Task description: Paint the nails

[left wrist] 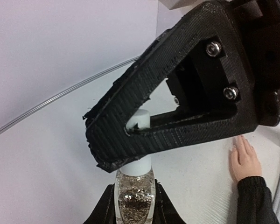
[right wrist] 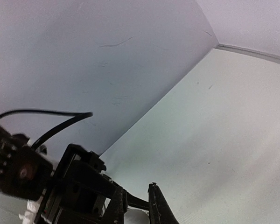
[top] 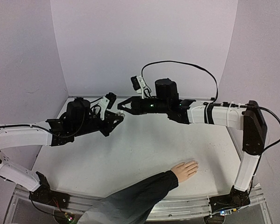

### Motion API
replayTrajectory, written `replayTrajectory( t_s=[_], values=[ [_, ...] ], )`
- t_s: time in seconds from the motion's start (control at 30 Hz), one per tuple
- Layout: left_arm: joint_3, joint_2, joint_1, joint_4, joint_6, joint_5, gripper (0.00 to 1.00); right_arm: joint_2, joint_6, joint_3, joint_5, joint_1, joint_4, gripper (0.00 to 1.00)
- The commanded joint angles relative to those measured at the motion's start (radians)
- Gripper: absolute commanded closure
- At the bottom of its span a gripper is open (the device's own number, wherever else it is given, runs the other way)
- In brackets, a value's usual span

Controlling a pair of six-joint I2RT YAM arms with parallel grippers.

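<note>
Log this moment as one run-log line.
left jaws: shut on bottle | right jaws: shut on white cap, cap on bottle | hand: flat on table, clear of arms

1. Small clear glass bottle (left wrist: 134, 198): glossy, smooth wall; silvery glitter flakes inside.
2. White cylindrical cap (left wrist: 139, 163): smooth matt plastic.
3. Black right gripper fingers (left wrist: 144, 93): rough, ribbed matt plastic; shiny metal screws (left wrist: 214, 47).
4. Long black sleeve (left wrist: 254, 189): matt ribbed cloth.
5. White table (top: 144, 144): smooth, matt.
</note>
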Motion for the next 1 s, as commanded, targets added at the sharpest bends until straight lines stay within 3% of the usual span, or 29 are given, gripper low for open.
replayTrajectory(
  t_s=[0.0,0.07,0.13,0.2,0.27,0.4,0.47,0.53,0.7,0.8,0.97],
  values=[
    [0.044,-0.056,0.056,0.108,-0.075,0.466,1.00,-0.066,-0.252,-0.056,-0.510,0.007,0.190,1.00],
    [0.033,-0.066,0.104,0.197,-0.138,0.765,1.00,-0.077,-0.353,-0.079,-0.828,0.009,0.200,1.00],
    [0.014,-0.074,0.123,0.333,-0.216,1.038,1.00,-0.110,-0.401,-0.114,-0.945,0.011,0.200,1.00],
    [0.040,-0.062,0.123,0.362,-0.271,1.153,1.00,-0.148,-0.433,-0.150,-0.976,0.013,0.199,1.00],
    [0.052,-0.048,0.123,0.362,-0.301,1.157,1.00,-0.170,-0.442,-0.178,-0.949,0.013,0.200,1.00],
    [0.017,-0.070,0.122,0.365,-0.278,1.013,1.00,-0.184,-0.436,-0.202,-0.841,0.013,0.200,0.97],
    [-0.005,-0.086,0.122,0.365,-0.260,0.905,1.00,-0.198,-0.419,-0.212,-0.732,0.013,0.199,0.85],
    [-0.026,-0.100,0.120,0.363,-0.243,0.793,1.00,-0.216,-0.383,-0.216,-0.619,0.012,0.198,0.62],
    [-0.080,-0.150,0.107,0.291,-0.150,0.461,1.00,-0.258,-0.292,-0.213,-0.324,-0.013,0.126,0.25],
    [-0.054,-0.164,0.035,0.179,-0.022,0.202,1.00,-0.268,-0.276,-0.187,-0.210,-0.015,0.030,0.15],
    [-0.031,-0.144,-0.031,0.139,0.076,-0.006,1.00,-0.236,-0.163,-0.132,-0.092,-0.009,-0.028,0.16]
  ],
)
